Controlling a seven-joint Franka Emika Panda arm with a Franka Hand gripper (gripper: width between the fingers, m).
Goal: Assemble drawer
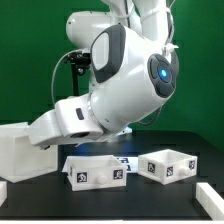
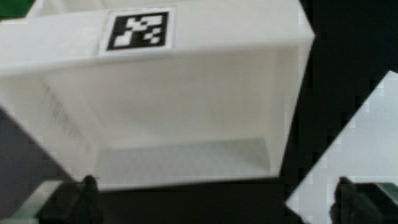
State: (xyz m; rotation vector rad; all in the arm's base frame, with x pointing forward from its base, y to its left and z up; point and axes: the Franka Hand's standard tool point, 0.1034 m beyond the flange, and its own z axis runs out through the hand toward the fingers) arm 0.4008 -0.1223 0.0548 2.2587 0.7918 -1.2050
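The large white boxy housing (image 2: 169, 110) fills the wrist view, its open side toward the camera and a square tag (image 2: 139, 30) on its wall. In the exterior view the housing (image 1: 20, 150) stands at the left, and my arm reaches down toward it. Two small open-top trays, one (image 1: 95, 170) in the middle and one (image 1: 168, 167) to its right, lie in front of the arm. My gripper (image 2: 224, 205) is open and empty. Its dark fingertips (image 2: 80, 200) stand wide apart just short of the housing's near edge and touch nothing.
The marker board (image 1: 127, 161) lies between the two trays. A white piece (image 1: 208, 196) lies at the exterior view's lower right and another (image 1: 4, 189) at the left edge. A white surface (image 2: 356, 130) lies beside the housing in the wrist view; I cannot tell what it is.
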